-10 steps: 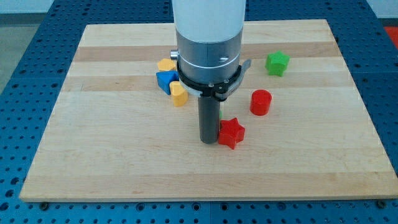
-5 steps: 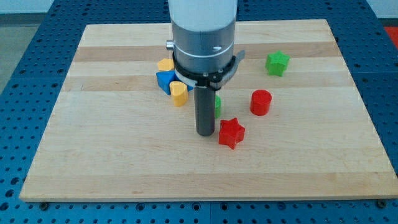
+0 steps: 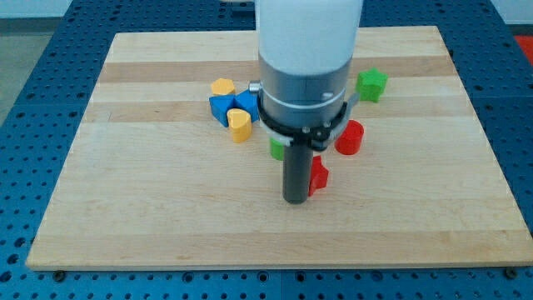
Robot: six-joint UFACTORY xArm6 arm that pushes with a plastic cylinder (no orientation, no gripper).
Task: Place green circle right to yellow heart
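Observation:
The green circle [image 3: 276,148] lies near the board's middle, partly hidden behind the arm. The yellow heart [image 3: 240,125] lies up and to the left of it, a small gap apart. My tip [image 3: 296,200] rests on the board below the green circle and a little to its right. It stands just left of, and in front of, the red star [image 3: 318,175], covering the star's left part.
Two blue blocks [image 3: 221,107] [image 3: 247,102] and another yellow block [image 3: 221,87] cluster above the yellow heart. A red cylinder [image 3: 351,137] lies right of the arm. A green star-like block [image 3: 371,84] lies at the upper right. The wooden board [image 3: 125,208] sits on a blue perforated table.
The arm has moved to the view's right and slightly down. The tip now stands against the red star's left side, and the green circle shows on the rod's left instead of its right.

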